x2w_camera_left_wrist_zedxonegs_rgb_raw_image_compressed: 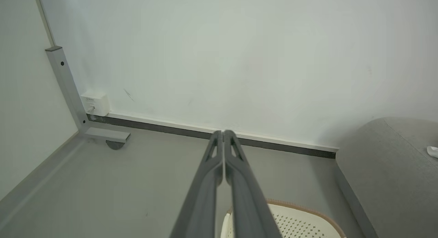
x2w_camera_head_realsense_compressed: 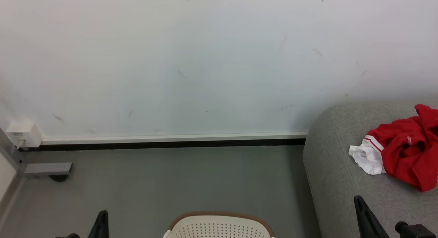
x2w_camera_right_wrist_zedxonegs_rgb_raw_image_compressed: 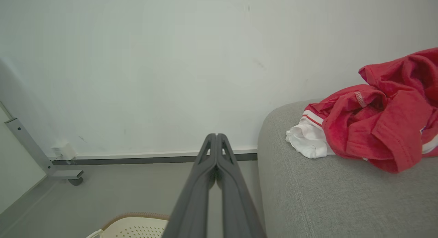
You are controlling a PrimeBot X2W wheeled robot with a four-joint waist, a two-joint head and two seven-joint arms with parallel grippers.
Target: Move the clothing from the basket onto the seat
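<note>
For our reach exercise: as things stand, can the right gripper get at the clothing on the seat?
Probably yes: the right gripper, shut, hovers by the seat; nothing lies between it and the clothing.

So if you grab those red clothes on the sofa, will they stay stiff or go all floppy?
Probably floppy: the red clothing lies crumpled in soft folds on the seat, so it would likely droop from wherever it is pinched. It looks thin, so probably light. Pushed, it would likely bunch up, not roll.

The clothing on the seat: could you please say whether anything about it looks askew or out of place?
The clothing lies in a crumpled heap, not folded, its white part poking toward the edge of the seat; none visibly hangs off.
</note>
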